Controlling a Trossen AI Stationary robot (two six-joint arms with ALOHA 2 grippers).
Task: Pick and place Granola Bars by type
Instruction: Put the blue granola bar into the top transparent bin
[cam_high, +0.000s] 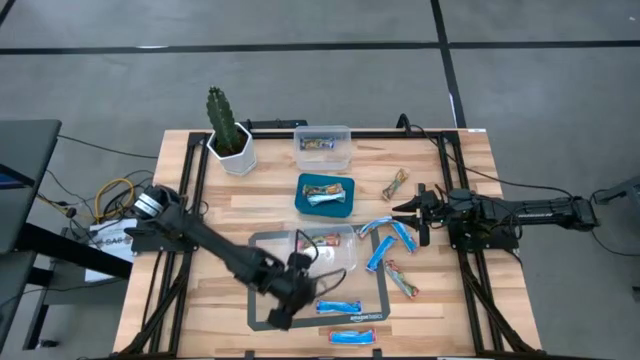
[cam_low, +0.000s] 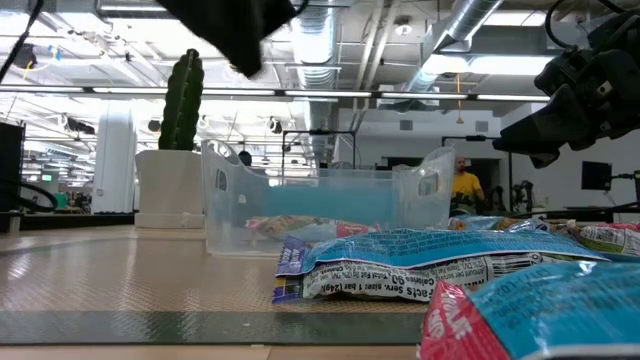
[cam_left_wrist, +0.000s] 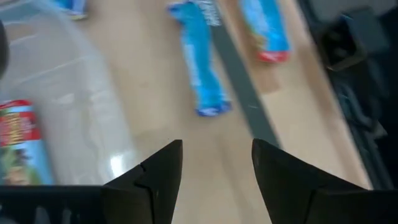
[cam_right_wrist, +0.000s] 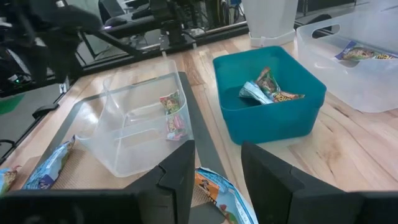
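Granola bars lie scattered on the table. Blue ones and a tan one lie flat on the wood at right, and another tan one lies farther back. One blue bar rests on the dark mat, another just beyond the mat's near edge. My left gripper hangs open above the mat, beside the clear container. My right gripper is open over the right-hand bars, a blue bar below its fingers.
The clear container on the mat holds a tan bar. A teal bin holds a tan bar and a light-blue bar, and a second clear bin behind it holds one. A potted cactus stands at the far left. Bare wood lies left of the mat.
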